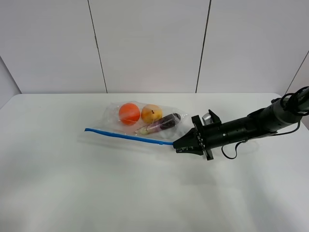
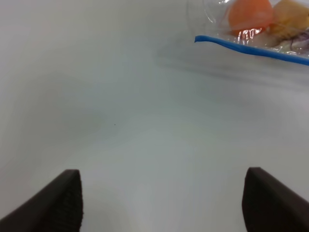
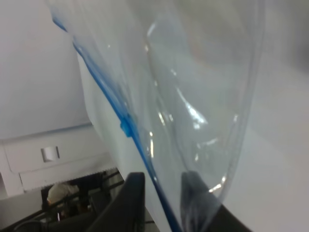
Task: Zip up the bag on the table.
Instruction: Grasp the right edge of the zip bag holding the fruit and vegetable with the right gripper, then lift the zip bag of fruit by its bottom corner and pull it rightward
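The clear bag (image 1: 145, 118) lies on the white table (image 1: 96, 188) at the middle back, holding an orange fruit (image 1: 129, 113), a yellow fruit (image 1: 151, 113) and a purple vegetable (image 1: 166, 122). Its blue zipper strip (image 1: 125, 136) runs along the near edge. My right gripper (image 1: 176, 143) is shut on the strip's right end. The right wrist view shows the strip (image 3: 106, 96) passing between the fingers (image 3: 130, 203), with a small blue tab (image 3: 125, 128) farther along it. My left gripper (image 2: 161, 208) is open and empty above bare table, with the bag (image 2: 256, 19) well ahead of it.
The table (image 2: 120, 121) is bare around the bag. White wall panels (image 1: 149, 43) stand behind its far edge. The right arm (image 1: 251, 125) reaches in from the right side. The left arm does not show in the high view.
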`<state>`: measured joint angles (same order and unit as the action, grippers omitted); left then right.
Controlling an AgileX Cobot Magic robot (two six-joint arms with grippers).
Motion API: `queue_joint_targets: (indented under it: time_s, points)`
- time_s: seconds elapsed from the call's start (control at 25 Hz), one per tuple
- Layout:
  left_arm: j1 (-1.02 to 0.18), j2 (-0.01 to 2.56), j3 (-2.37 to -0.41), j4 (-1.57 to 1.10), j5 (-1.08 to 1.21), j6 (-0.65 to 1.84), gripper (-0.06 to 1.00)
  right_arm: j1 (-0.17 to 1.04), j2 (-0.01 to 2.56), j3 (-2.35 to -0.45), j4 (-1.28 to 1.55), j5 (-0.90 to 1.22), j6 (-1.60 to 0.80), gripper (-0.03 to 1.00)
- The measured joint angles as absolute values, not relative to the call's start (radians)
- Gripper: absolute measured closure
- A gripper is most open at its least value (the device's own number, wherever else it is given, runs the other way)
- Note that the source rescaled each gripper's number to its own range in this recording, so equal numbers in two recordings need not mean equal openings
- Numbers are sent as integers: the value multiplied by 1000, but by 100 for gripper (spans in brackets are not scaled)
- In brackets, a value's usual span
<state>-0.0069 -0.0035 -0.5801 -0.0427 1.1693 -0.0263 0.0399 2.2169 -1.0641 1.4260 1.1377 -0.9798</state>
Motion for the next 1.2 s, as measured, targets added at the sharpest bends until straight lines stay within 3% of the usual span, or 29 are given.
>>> queue_joint_targets:
  time_s: [0.6,0.8,1.2]
  points:
    - [-7,-3,-580,-43,1169,-26,1,40,2217,-1064,1475,1085,-980,70]
    - [-7,-3,-580,-43,1169,-26,1,40,2217,-1064,1493,1085,-980,95]
    - [-7,-3,-580,-43,1169,-26,1,40,2213,-1064,1512,1190,-980,96]
